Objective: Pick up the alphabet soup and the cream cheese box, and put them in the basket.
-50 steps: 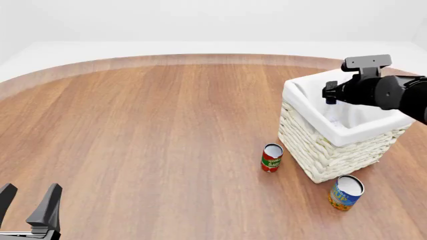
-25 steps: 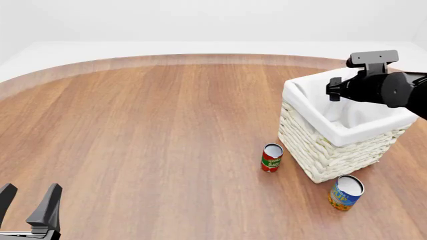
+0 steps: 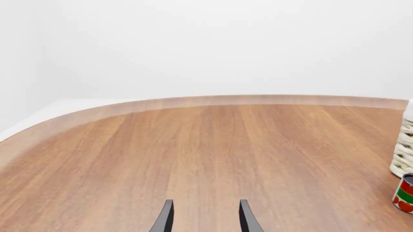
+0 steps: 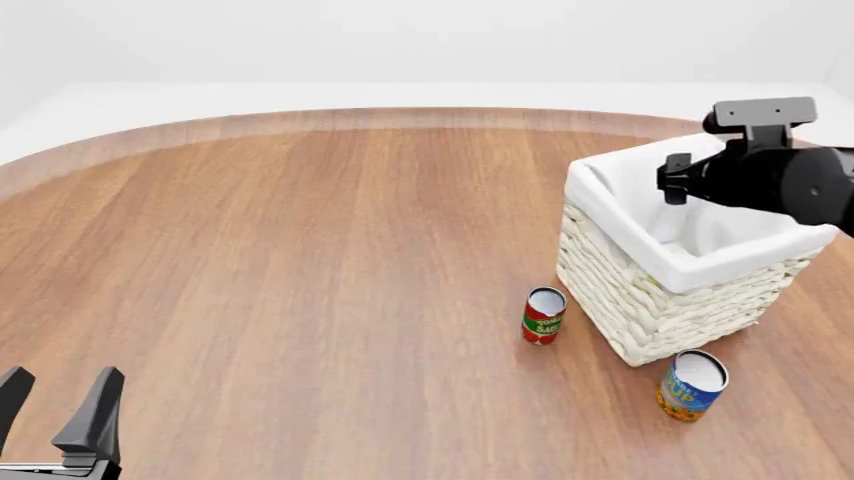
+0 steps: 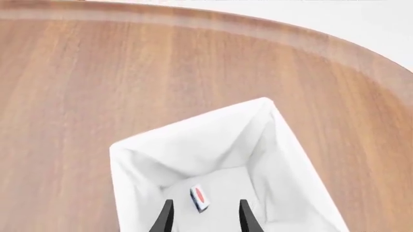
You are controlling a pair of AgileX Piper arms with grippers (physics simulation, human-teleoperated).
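Observation:
The alphabet soup (image 4: 691, 385), a blue and yellow-orange can, stands on the table just in front of the basket (image 4: 638, 308). My right arm (image 4: 767, 180) hovers over the basket's opening. In the right wrist view, my right gripper (image 5: 205, 217) is open above the white lining (image 5: 193, 140). A small white box with blue and a red mark, the cream cheese box (image 5: 200, 198), lies on the basket floor below it, untouched. That box is hidden in the front view. My left gripper (image 4: 56, 400) rests open at the near left corner, with nothing between its fingers (image 3: 163, 220).
A narrower red-and-green can (image 4: 543, 315) stands upright just left of the basket's front corner, also seen as the red-and-green can (image 3: 405, 193) in the left wrist view beside the basket's wicker edge (image 3: 404, 145). The wooden table's curved far rim (image 4: 400, 118) runs behind.
My right arm has drifted to the right and slightly up over the basket. The left arm and both cans have not moved.

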